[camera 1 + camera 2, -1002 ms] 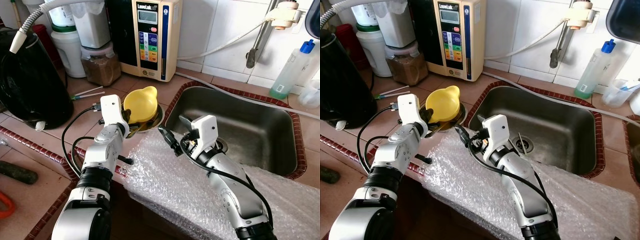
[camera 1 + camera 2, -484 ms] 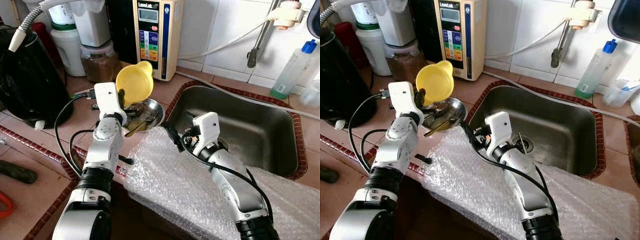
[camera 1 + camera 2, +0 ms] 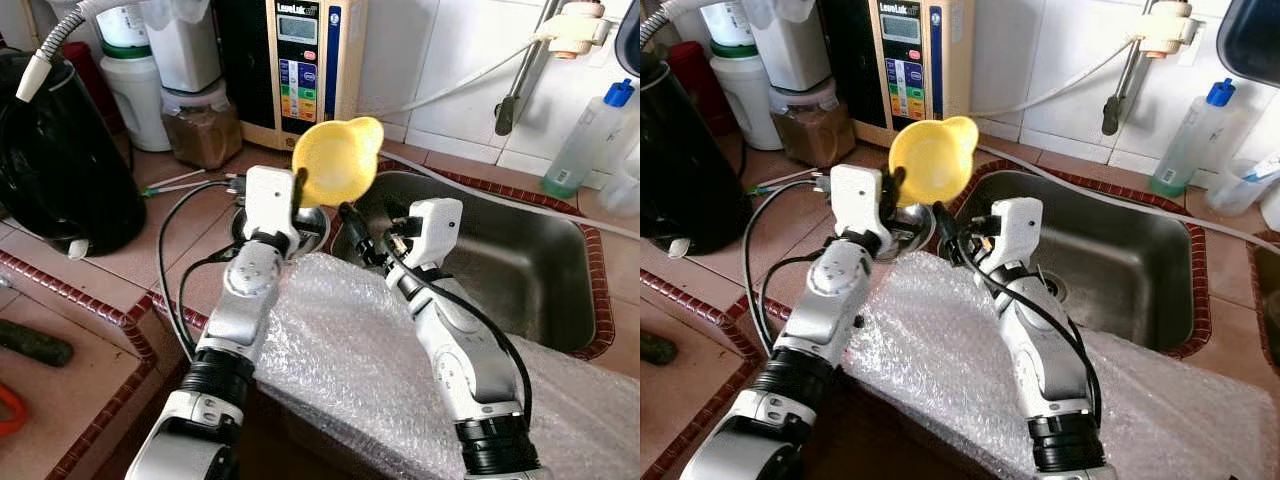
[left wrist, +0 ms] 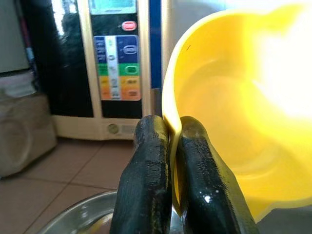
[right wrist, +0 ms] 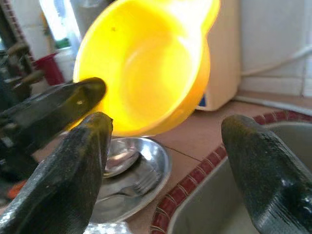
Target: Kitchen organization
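A yellow plastic cup with a pour spout (image 3: pixel 335 160) hangs tilted in the air above the sink's left rim. My left gripper (image 4: pixel 173 161) is shut on its rim, one finger inside and one outside. My right gripper (image 3: pixel 360 232) stands open just below and to the right of the cup, its fingers (image 5: pixel 73 161) spread wide and not touching it. Under the cup sits a steel bowl (image 5: pixel 163 168) on the tiled counter, holding a spoon and a fork.
The steel sink (image 3: pixel 560 300) lies to the right. Bubble wrap (image 3: pixel 350 360) drapes over the counter's front edge under both arms. A water machine (image 3: pixel 305 70), a jar (image 3: pixel 200 125) and a black kettle (image 3: pixel 60 160) stand behind and left. A spray bottle (image 3: pixel 590 135) stands far right.
My left gripper lifted the yellow cup out of the steel bowl and carried it up and right toward the sink. My right gripper rose and moved in under the cup.
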{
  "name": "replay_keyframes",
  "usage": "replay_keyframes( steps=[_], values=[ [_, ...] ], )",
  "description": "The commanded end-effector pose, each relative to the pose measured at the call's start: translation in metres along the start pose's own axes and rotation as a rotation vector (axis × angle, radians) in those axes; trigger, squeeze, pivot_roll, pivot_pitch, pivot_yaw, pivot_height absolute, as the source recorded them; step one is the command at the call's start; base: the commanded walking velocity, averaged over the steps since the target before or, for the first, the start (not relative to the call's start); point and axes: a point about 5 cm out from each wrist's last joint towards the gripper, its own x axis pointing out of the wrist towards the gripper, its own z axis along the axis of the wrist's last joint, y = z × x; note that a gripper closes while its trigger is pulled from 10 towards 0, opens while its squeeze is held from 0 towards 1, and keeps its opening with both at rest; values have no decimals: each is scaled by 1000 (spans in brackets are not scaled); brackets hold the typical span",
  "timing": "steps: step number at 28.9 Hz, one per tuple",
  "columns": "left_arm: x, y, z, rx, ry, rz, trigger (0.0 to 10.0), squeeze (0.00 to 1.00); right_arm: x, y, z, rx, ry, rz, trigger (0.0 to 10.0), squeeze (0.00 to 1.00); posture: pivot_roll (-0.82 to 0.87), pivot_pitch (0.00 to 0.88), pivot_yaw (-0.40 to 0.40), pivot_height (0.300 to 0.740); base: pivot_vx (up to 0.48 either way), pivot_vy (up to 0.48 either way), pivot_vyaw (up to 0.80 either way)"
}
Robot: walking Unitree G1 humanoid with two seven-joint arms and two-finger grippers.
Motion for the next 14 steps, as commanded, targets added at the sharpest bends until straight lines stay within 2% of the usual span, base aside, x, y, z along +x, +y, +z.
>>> replay_keyframes(
  steps=[1,5,9,14],
  values=[
    [-3,-6,2,9,-22,-33,0,0,3,-7,1,-18,0,-35,10000,0,-23,0,-2,740,0,0,0],
    [-4,-13,1,4,-27,-59,0,0,4,-10,1,-23,2,-51,10000,0,-21,0,-3,740,0,0,0],
    [-5,-18,1,6,-35,-89,0,0,7,-27,5,-24,-2,-124,10000,0,-21,0,-2,740,0,0,0],
    [-6,-23,2,-1,-42,-120,0,0,12,-37,10,-31,-19,-166,10000,0,-19,0,-2,740,0,0,0]
  ],
)
